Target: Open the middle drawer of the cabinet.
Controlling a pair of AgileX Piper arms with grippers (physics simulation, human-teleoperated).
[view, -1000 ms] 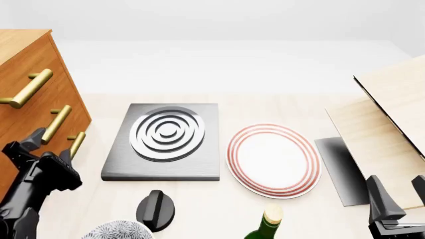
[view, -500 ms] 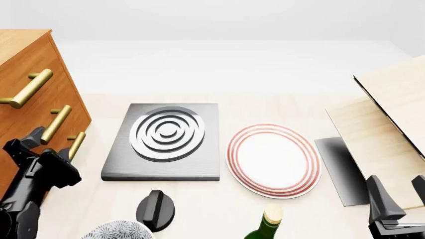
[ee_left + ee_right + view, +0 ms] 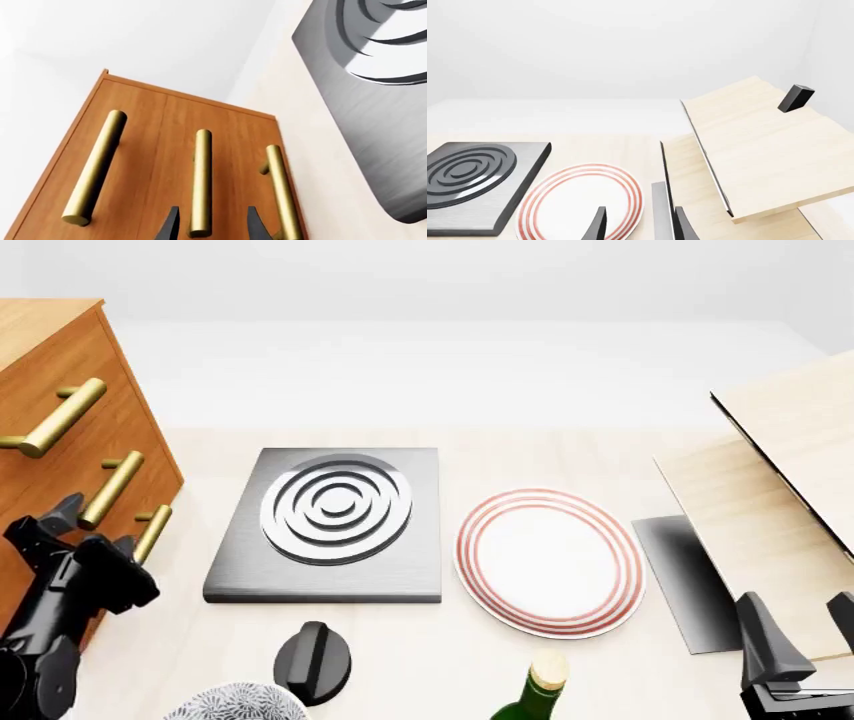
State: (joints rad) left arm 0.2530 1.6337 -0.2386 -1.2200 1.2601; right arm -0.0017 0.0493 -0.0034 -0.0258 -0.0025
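The orange-brown cabinet (image 3: pixel 54 455) stands at the table's left edge with three brass bar handles. The middle drawer (image 3: pixel 220 150) carries the centre handle (image 3: pixel 112 488), which also shows in the left wrist view (image 3: pixel 201 175). My left gripper (image 3: pixel 94 530) is open right in front of it. In the left wrist view my left gripper (image 3: pixel 212 224) has a fingertip on each side of that handle's near end, not closed on it. All three drawers look shut. My right gripper (image 3: pixel 798 632) is open and empty at the front right, and looks the same in the right wrist view (image 3: pixel 639 225).
A dark grey hob (image 3: pixel 334 525) lies beside the cabinet, with a red-ringed plate (image 3: pixel 550 560) to its right. A black knob (image 3: pixel 314 660), a patterned bowl (image 3: pixel 234 705) and a green bottle (image 3: pixel 534 695) stand along the front edge. Pale wood boards (image 3: pixel 787 470) lean at the right.
My left gripper has moved a little left, toward the cabinet front, closing in on the middle handle. The right arm has not moved.
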